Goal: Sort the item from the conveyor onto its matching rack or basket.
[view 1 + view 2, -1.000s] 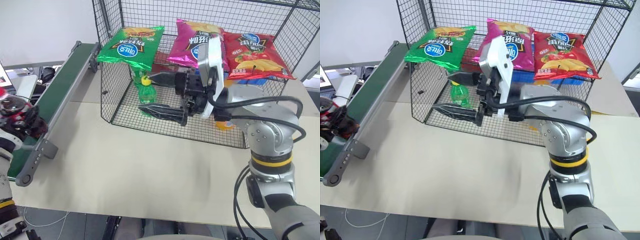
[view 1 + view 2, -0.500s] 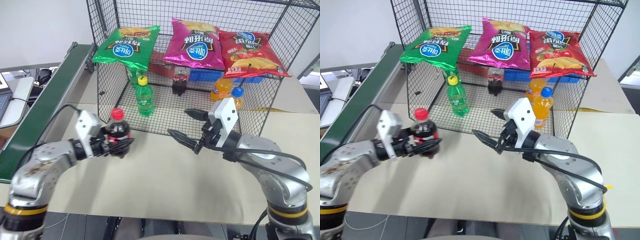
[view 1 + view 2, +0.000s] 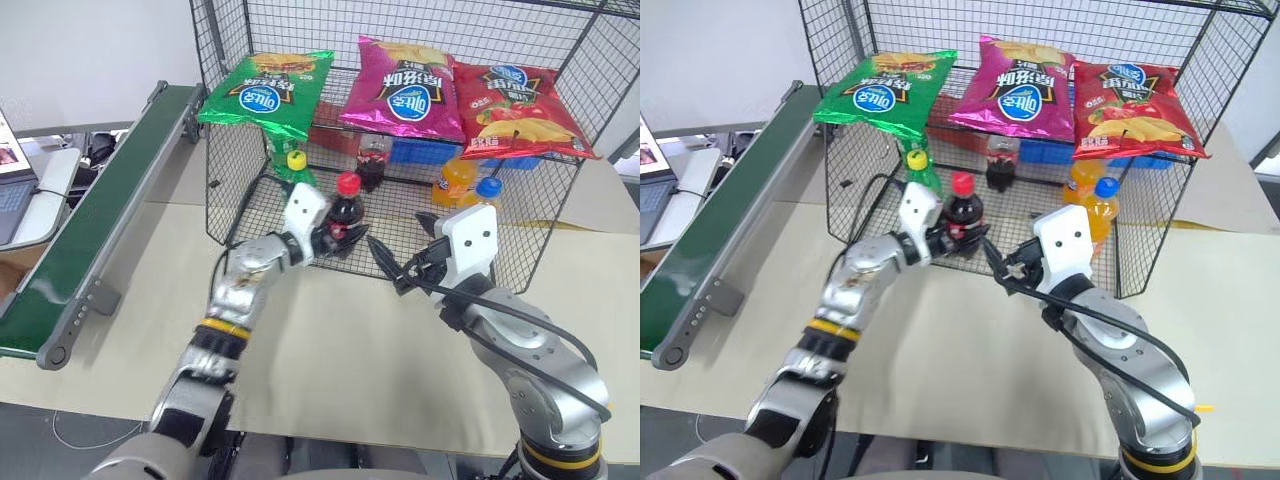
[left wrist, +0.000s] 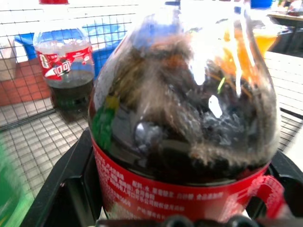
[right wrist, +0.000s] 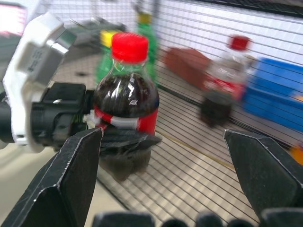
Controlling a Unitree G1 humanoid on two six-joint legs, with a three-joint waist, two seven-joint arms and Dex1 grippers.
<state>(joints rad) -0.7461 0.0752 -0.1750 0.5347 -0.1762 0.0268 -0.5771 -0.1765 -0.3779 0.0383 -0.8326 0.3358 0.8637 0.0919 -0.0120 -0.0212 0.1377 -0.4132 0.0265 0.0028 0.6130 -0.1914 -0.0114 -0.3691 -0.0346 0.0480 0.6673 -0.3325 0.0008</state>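
Upright, red cap up, cola bottle (image 3: 347, 210) pinched in left claw (image 3: 333, 237) at the wire cage (image 3: 560, 180) front edge, straight ahead of right claw (image 3: 400, 252), spread wide, just beside.

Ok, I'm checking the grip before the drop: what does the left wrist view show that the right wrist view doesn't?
Left wrist adds: the red label close up, wedged in the left claw. Right wrist adds: the red cap, and the open right claw facing the bottle. Both share: the held cola bottle and a second cola standing in the cage.
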